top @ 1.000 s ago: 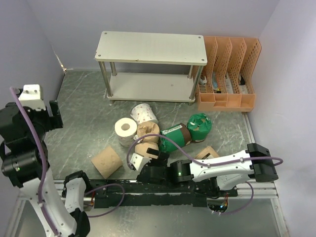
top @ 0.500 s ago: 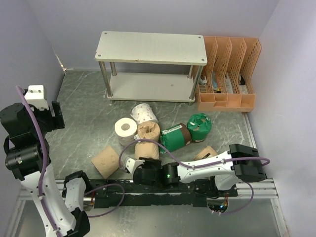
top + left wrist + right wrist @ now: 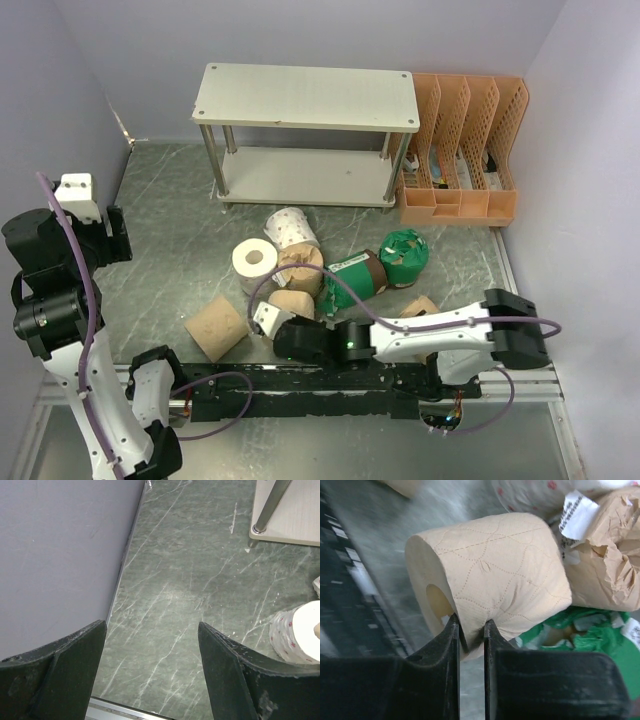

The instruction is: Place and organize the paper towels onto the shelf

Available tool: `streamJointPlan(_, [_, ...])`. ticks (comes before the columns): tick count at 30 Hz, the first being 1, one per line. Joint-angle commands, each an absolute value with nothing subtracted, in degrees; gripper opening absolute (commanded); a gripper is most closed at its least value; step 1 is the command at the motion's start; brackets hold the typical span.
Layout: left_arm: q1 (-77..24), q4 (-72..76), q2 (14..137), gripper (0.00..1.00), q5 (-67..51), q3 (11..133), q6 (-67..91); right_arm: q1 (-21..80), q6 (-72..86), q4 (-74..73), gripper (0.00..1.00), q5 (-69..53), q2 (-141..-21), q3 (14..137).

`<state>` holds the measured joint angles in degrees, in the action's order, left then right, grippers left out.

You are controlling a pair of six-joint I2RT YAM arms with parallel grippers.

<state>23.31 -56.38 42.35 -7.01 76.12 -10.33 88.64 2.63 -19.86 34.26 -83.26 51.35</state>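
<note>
right claw [image 3: 470, 635] clenched on the wall of a tan roll [image 3: 495, 570], one finger in its core, axis running ahead. shelf [image 3: 300, 95] lies well beyond it. left claw [image 3: 150, 670] spread, empty, well off the roll.

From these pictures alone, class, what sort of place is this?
Likely a robot test cell: plain walls enclose a marbled table, arm bases sit on a rail, and paper towels lie loose before the shelf.

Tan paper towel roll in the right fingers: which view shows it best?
Right wrist: the tan paper towel roll fills the frame, fingers pinching its wall. Top external shows the roll small. Left wrist misses it.
</note>
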Motion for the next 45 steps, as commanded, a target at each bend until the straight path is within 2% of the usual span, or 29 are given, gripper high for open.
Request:
streamJointPlan(1, [23.21, -55.0, 43.08, 0.85, -5.96, 76.0, -10.17, 89.0, 12.77, -14.22, 0.0, 23.52, -72.89, 54.79])
streamJointPlan(7, [23.2, -55.31, 43.33, 0.84, -6.86, 76.48, -8.7, 87.57, 20.72, -1.62, 0.0, 25.78, -62.13, 52.34])
streamJointPlan(11, [23.23, -55.78, 43.67, 0.84, -7.2, 77.22, -8.29, 81.79, 27.17, 2.62, 0.0, 26.33, -60.09, 54.06])
streamJointPlan(16, [23.21, -56.31, 43.94, 0.84, -8.0, 77.64, -7.14, 66.44, 39.54, 6.44, 0.0, 28.67, -59.15, 56.22])
streamJointPlan(20, [23.24, -57.02, 44.13, 0.84, -8.61, 78.0, -6.67, 51.04, 46.12, 14.02, 0.0, 25.94, -59.96, 54.71])
streamJointPlan(25, [23.23, -57.52, 43.85, 0.84, -7.67, 77.12, -8.23, 30.28, 59.93, 21.16, 0.0, 10.63, -67.18, 52.92])
streamJointPlan(28, [23.24, -58.35, 43.77, 0.84, -7.26, 76.82, -9.76, 21.14, 70.66, 30.87, 0.0, 2.21, -72.75, 48.56])
streamJointPlan(36, [23.21, -58.31, 42.35, 0.84, -5.02, 76.04, -12.34, 17.86, 76.86, 36.75, 0.0, -1.37, -81.62, 47.13])
streamJointPlan(45, [23.23, -57.82, 42.49, 0.84, -5.26, 74.62, -11.62, 16.72, 70.77, 33.0, 0.0, 7.19, -84.18, 50.64])
